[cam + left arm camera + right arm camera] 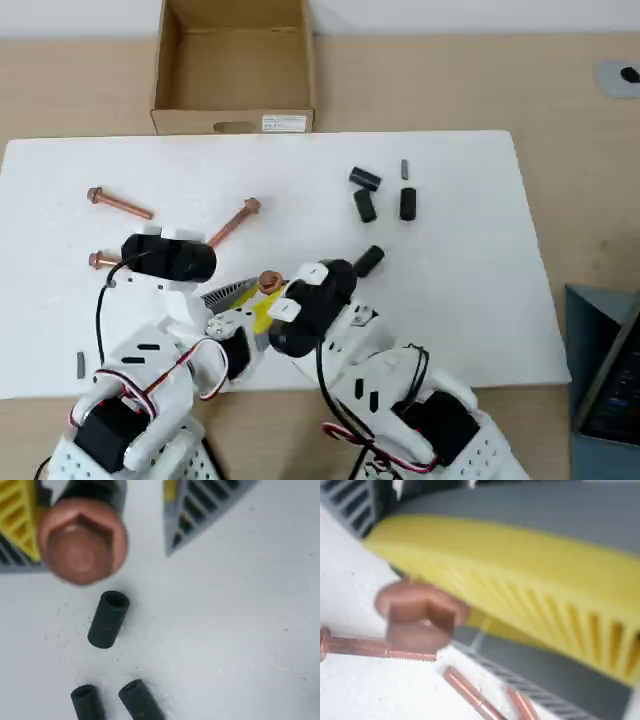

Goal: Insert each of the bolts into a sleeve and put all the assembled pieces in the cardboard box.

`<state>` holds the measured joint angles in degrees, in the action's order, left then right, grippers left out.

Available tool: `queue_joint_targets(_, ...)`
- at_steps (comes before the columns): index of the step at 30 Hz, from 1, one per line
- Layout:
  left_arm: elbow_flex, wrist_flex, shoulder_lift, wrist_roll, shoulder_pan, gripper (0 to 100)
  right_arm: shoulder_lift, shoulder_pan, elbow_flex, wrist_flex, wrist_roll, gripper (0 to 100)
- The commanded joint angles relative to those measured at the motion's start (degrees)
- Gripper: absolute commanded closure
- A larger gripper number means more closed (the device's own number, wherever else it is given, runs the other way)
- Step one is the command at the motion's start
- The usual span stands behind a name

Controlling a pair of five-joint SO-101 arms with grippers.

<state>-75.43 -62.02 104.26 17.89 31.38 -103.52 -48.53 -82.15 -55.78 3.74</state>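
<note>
Bright, even light; soft shadows.

Wooden table (580, 200) | white mat (470, 300) covers its middle | cardboard box (200, 120) stands open-topped on bare wood at the mat's far edge | on mat, left: three bolts (120, 204) (235, 221) (100, 261), lying flat, apart | on mat, right: four sleeves (365, 179) (365, 205) (407, 203) (369, 261), three clustered, one nearer | two small dark pins (404, 169) (81, 364) | grey disc (617, 77) on bare wood, far right.
</note>
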Motion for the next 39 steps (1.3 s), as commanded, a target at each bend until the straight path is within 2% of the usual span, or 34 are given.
queue_joint_targets(1, 5.0, 0.1, 0.2, 0.0, -0.7, 82, -8.4, -0.5, 2.4, 1.8, -0.2, 98.9)
queue_joint_targets(11, 10.2, -0.2, 0.1, -0.1, -0.7, 83, -8.4, -0.4, 2.3, 1.8, 0.0, 98.9)
queue_joint_targets(13, 10.9, -0.2, 0.1, -0.4, -0.8, 87, -8.4, -0.4, 2.3, 1.8, 0.0, 98.9)
queue_joint_targets(16, 12.3, -0.2, 0.1, -3.9, -0.8, 100, -8.4, -0.3, 2.3, 1.8, 0.0, 98.9)
queue_joint_targets(17, 12.7, -0.2, 0.1, -5.2, -1.4, 99, -8.4, 0.1, 2.3, 1.8, 0.1, 98.9)
queue_joint_targets(20, 13.1, 0.2, 0.1, -7.9, -7.1, 100, -8.4, 3.5, 2.6, 1.8, 0.1, 98.9)
queue_joint_targets(23, 11.7, 0.1, 0.2, -10.3, -15.6, 100, -8.3, 8.4, 2.9, 1.8, 0.2, 98.9)
queue_joint_targets(30, 0.3, 0.3, 0.2, -13.6, -34.7, 100, -5.8, 20.4, 6.0, 1.7, 1.3, 98.9)
queue_joint_targets(34, -7.6, 0.4, 0.2, -13.8, -38.9, 100, -5.6, 26.2, 7.3, 0.9, 2.6, 98.9)
queue_joint_targets(39, -14.9, 0.4, 0.3, -13.8, -39.7, 100, 1.2, 26.8, 13.5, -1.8, 2.6, 98.9)
